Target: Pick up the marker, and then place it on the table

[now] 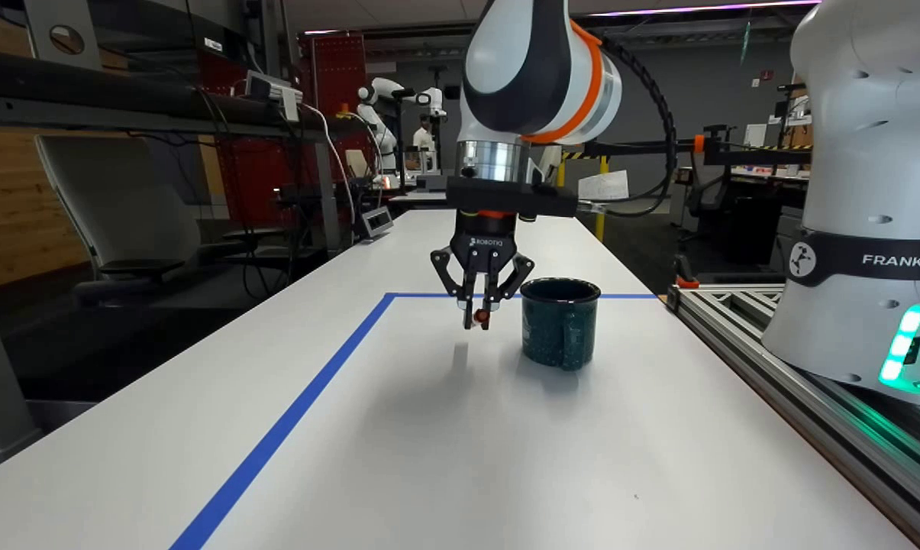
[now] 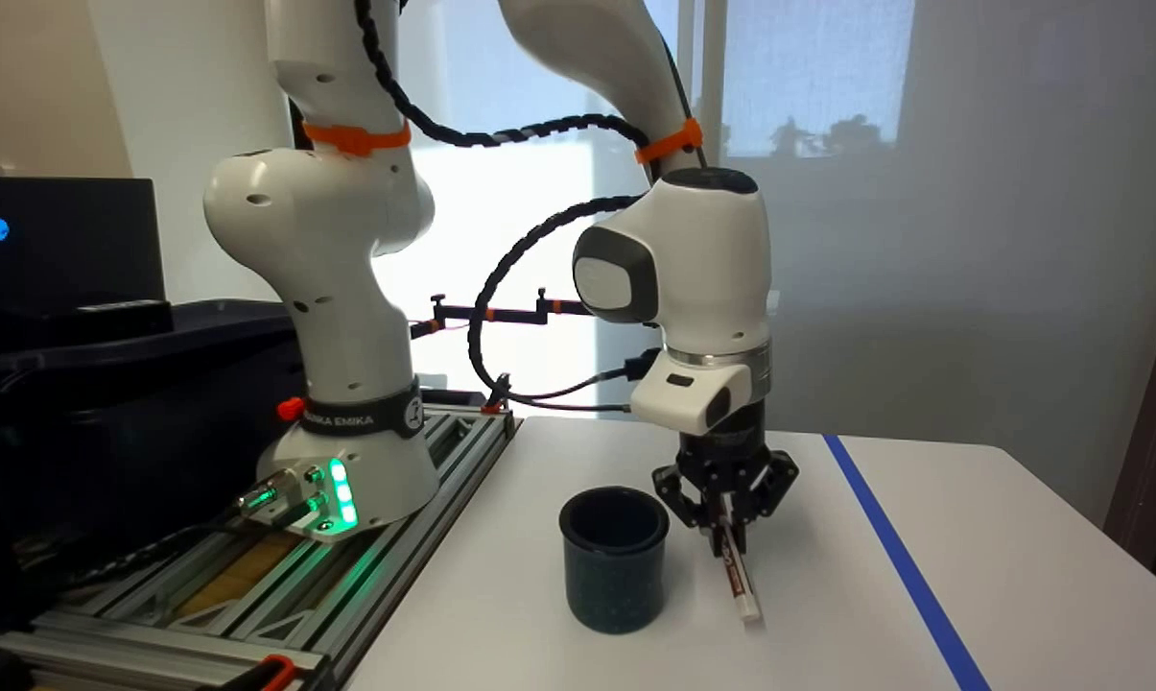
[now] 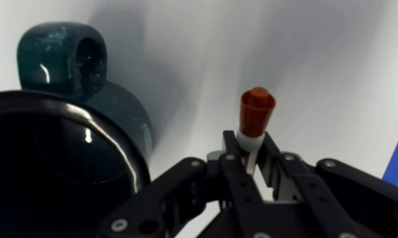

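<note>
This place appears to be a robotics lab. A white arm (image 2: 318,211) stands on a metal rail (image 1: 727,328), along the side of a table (image 1: 566,458) which is marked with blue tape (image 1: 294,416). Farther back, in an exterior view, there is another robot (image 1: 383,137), and a person (image 1: 423,138) appears near it. A chair (image 1: 116,202) and a laptop (image 2: 69,245) can also be seen.

Cup (image 3: 70,142) cropped (wrist view), marker (image 3: 250,141) partly hidden
</note>
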